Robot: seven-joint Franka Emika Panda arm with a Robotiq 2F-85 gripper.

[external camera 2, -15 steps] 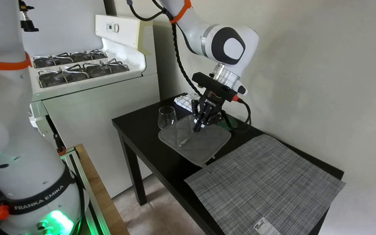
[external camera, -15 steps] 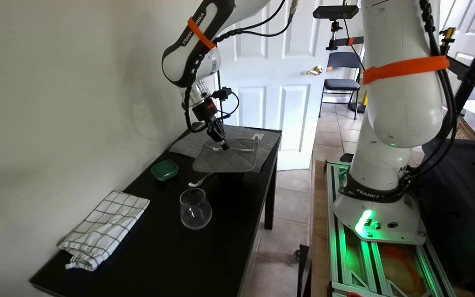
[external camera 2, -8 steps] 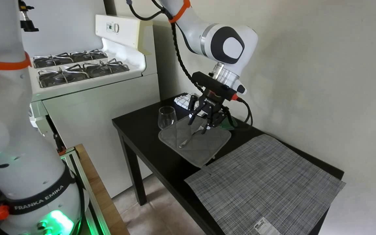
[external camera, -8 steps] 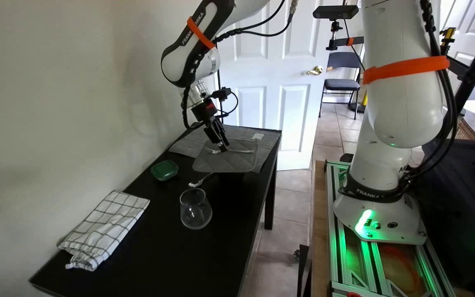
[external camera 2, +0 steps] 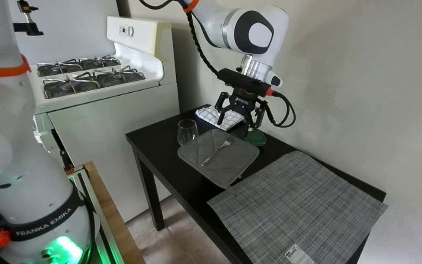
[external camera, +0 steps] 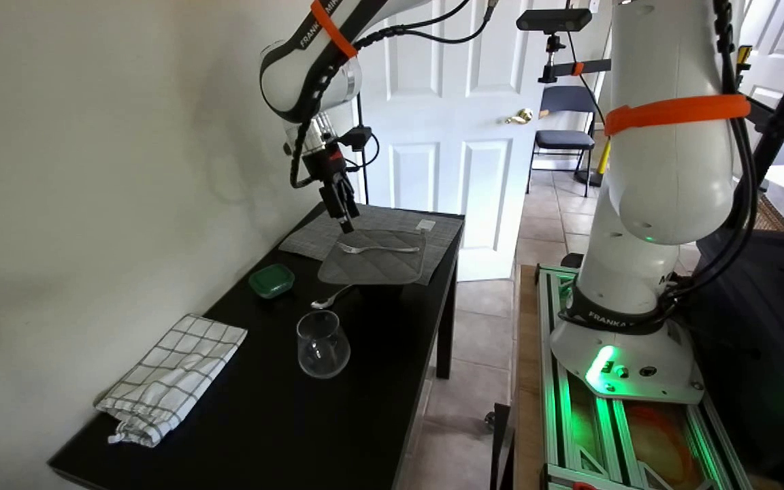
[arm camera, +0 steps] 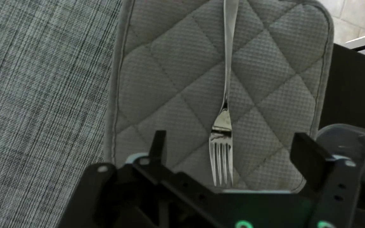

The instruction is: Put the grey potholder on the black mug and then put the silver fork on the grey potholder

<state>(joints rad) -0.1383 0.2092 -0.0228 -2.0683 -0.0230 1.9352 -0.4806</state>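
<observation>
Holding fingers (arm camera: 157,147) wide apart, gripping nothing. Seeing silver fork (arm camera: 227,90) lying on grey potholder (external camera 2: 224,161), over mostly hidden black mug (external camera: 381,292). Judging placement done; recommending retreating slowly, straight up, without brushing the fork or pressing the potholder's overhanging edge.

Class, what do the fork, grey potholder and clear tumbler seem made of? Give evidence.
Fork: likely polished metal, by mirror-like reflections on its head.
Grey potholder: matte fabric, apparently padded, by its quilted stitching.
Clear tumbler: transparent with glossy highlights; glass, or perhaps plastic.
</observation>
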